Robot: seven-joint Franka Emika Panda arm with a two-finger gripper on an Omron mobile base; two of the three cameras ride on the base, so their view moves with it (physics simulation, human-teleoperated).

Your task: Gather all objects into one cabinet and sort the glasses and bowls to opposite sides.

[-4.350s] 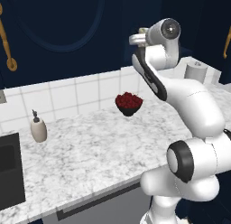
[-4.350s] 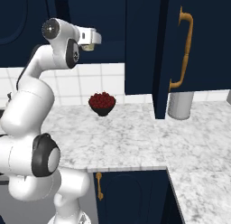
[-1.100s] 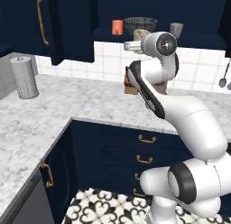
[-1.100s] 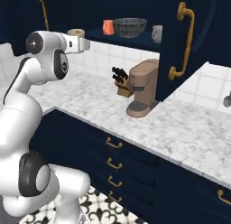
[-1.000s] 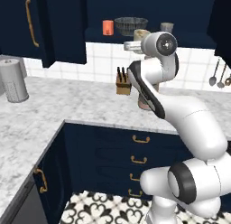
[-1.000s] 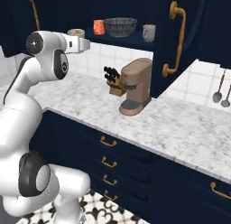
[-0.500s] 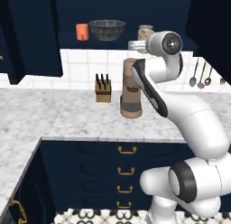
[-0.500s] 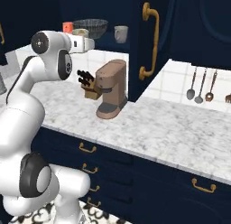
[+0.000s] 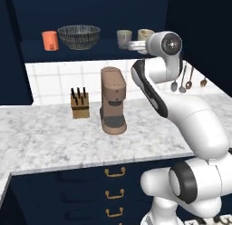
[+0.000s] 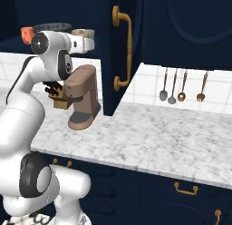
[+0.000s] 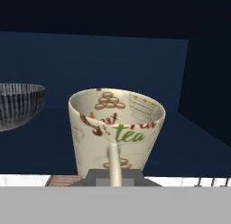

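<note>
My gripper (image 11: 113, 161) is shut on the handle of the cream patterned cup (image 11: 116, 128), held upright in front of the open cabinet's navy shelf (image 9: 90, 52). In the left base view the cream cup (image 9: 145, 34) sits at my gripper (image 9: 138, 43), right of the grey-mauve cup (image 9: 123, 38). The striped dark bowl (image 9: 79, 36) and the orange cup (image 9: 50, 40) stand further left on that shelf. The bowl (image 11: 18, 105) lies to the left in the hand view. The right base view has the cup (image 10: 83, 32) at my gripper (image 10: 84, 41), beside the cabinet door (image 10: 108, 61).
A brown coffee machine (image 9: 112, 100) and a knife block (image 9: 79, 103) stand on the marble counter (image 9: 50, 142) under the shelf. The open door's brass handle (image 10: 123, 47) hangs just right of my hand. Utensils (image 10: 181, 85) hang on the tiled wall; navy drawers (image 9: 113, 192) run below.
The base has moved, so the whole scene has shifted and the shelf now sits squarely ahead. My arm keeps the same raised pose with the cream cup in its grip.
</note>
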